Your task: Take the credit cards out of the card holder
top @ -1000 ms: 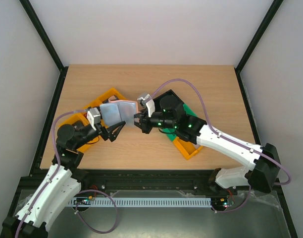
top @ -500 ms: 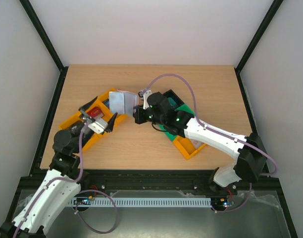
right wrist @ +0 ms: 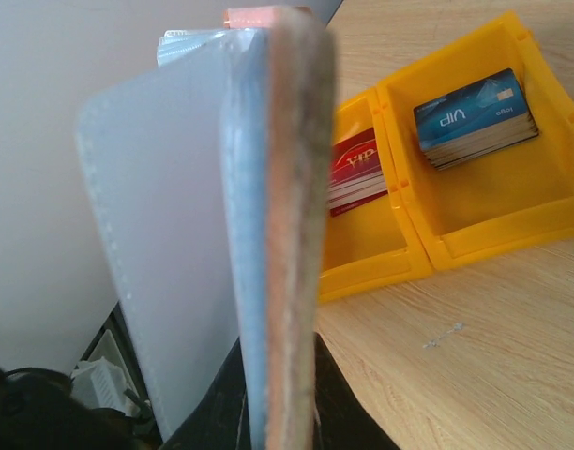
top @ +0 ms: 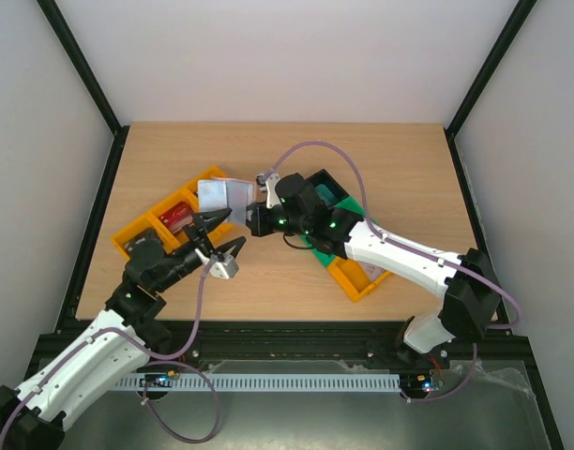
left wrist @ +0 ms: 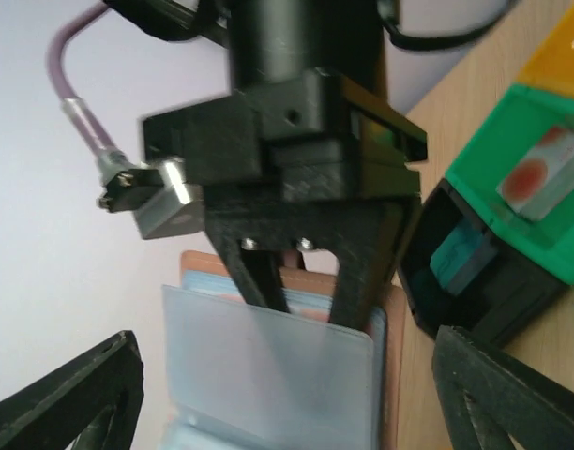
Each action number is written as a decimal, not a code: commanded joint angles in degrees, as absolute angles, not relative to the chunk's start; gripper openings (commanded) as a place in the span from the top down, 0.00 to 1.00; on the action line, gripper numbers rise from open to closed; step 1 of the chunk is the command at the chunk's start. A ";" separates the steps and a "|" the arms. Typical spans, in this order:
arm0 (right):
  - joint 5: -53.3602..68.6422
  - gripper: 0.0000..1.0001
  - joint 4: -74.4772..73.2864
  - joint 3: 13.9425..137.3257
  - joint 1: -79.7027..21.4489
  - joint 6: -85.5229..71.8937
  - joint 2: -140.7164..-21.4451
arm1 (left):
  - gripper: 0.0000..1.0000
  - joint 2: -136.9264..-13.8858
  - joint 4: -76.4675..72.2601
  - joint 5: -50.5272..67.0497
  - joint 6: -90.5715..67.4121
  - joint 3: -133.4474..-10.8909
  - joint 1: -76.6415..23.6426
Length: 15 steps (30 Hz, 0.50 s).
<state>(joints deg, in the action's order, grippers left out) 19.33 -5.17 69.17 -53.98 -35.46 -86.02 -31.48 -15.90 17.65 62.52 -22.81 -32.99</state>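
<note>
Right gripper (top: 250,216) clamps the brownish-pink folding card holder (top: 221,195) upright at 10 o'clock, sleeves facing the wide-spread left gripper (top: 221,240) (2 stacks of thin credit cards (right wrist: 475,117) binned), likely for plucking.

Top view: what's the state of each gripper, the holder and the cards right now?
Right gripper: shut on the card holder.
Left gripper: open, empty.
Card holder: held up, splayed open.
Red cards: stacked in the orange bin.
Blue cards: stacked in its neighbouring compartment.
Teal card: in the black bin.
</note>
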 commanded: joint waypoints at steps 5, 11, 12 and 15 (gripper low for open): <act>21.99 0.98 -1.10 69.65 -54.07 -35.68 -84.36 | 0.29 -34.66 -25.30 10.77 64.75 -21.29 -33.30; 22.17 0.98 0.05 68.99 -54.14 -35.89 -83.81 | 0.40 -36.36 -31.51 6.94 62.98 -19.59 -33.22; 21.93 0.98 -0.08 68.85 -54.13 -35.84 -83.62 | 0.42 -36.29 -31.70 6.23 61.95 -19.80 -33.22; 21.42 0.98 0.06 67.91 -54.14 -35.70 -82.77 | 0.47 -36.09 -31.59 3.72 57.51 -20.69 -32.94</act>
<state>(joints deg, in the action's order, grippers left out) 21.37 -2.35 68.86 -53.91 -35.51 -85.56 -36.36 -26.61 8.05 62.72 -20.29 -33.01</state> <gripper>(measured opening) 0.057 0.557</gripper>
